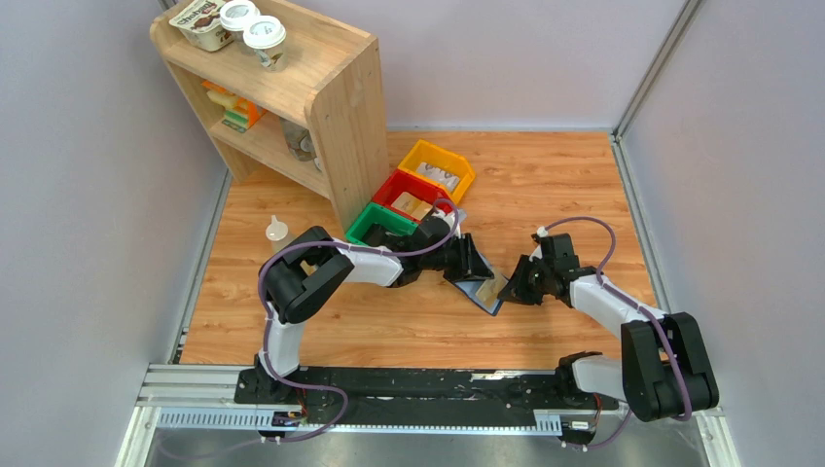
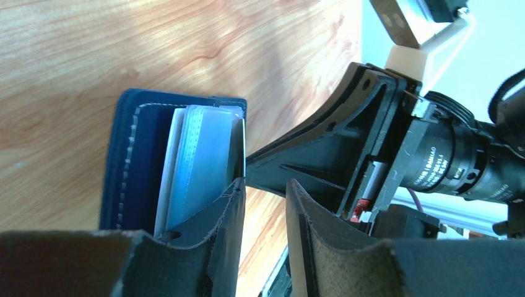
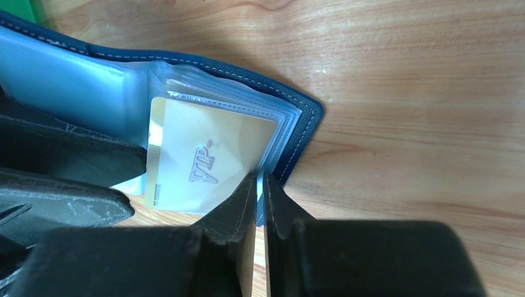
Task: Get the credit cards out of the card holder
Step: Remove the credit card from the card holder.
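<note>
Beige card (image 3: 210, 164) is sitting in the navy card holder (image 3: 306, 120), unremoved, right pincer (image 3: 260, 185) pinching its corner, left pincer (image 2: 265, 185) slightly spread.

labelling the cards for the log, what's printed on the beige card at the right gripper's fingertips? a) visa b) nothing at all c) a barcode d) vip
D: in the right wrist view the credit card lying in the open card holder bears the raised letters VIP, right beside the right gripper.
</note>
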